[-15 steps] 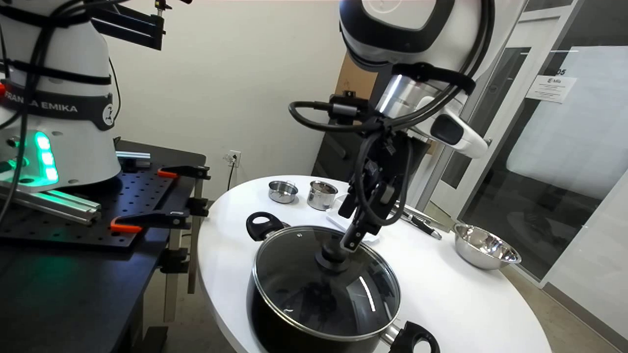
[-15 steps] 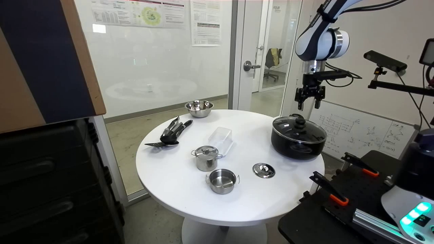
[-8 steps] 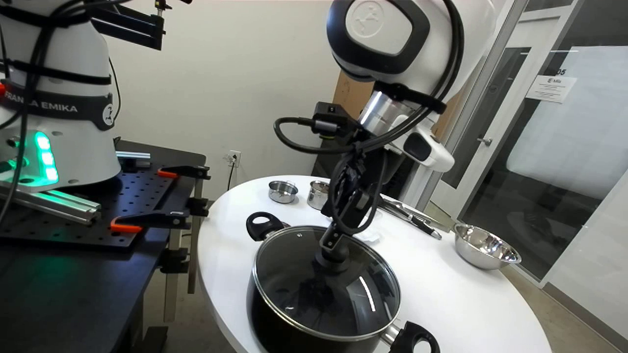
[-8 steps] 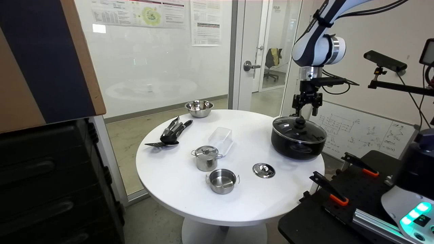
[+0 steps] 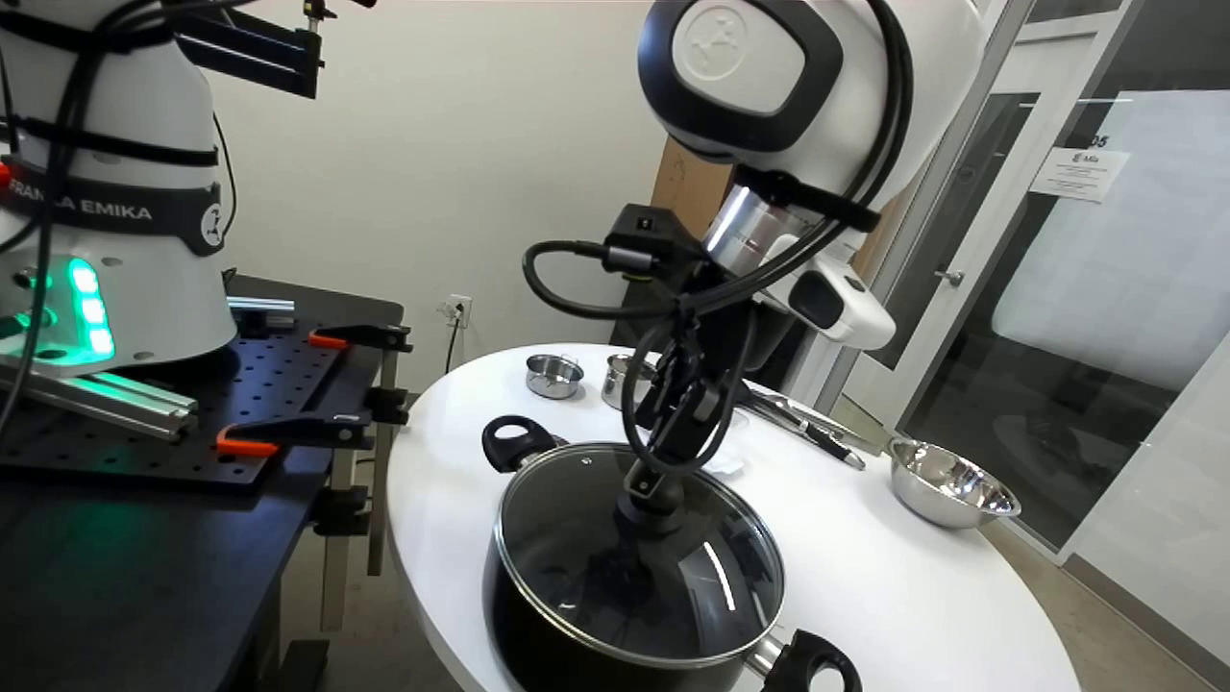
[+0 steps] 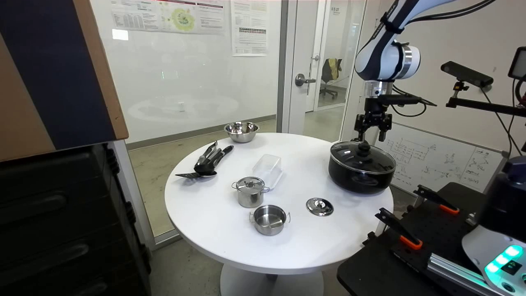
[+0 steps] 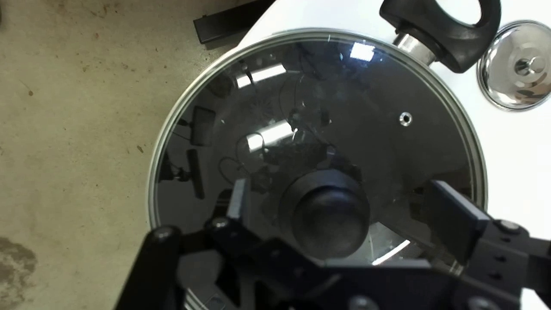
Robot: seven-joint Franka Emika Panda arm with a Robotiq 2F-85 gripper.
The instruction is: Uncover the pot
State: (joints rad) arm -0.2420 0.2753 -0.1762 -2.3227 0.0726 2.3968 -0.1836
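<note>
So the big black pot (image 6: 359,183) is sitting on the white bench (image 6: 312,242), right out by the edge, with its glass lid (image 5: 625,567) on. The glass is dark and full of reflections, so honestly I can't tell what the pot has inside. The hand (image 7: 340,198) is down at the lid, spread wide with the black knob (image 7: 331,224) between its two sides, and the wrist view shows a gap both ways.

Other containers: there's a little steel pan (image 6: 269,228), open at the top, and just beside it a small steel pot (image 6: 250,200) wearing its own lid (image 6: 250,185). A loose metal lid (image 6: 319,206) lies on the bench between the open pan and the big pot. Next to the small pot is a clear plastic box (image 6: 267,166), then further over a bunch of kitchen tools (image 6: 205,167), and a shiny steel bowl (image 6: 241,136), open side up, near the bench's edge.
</note>
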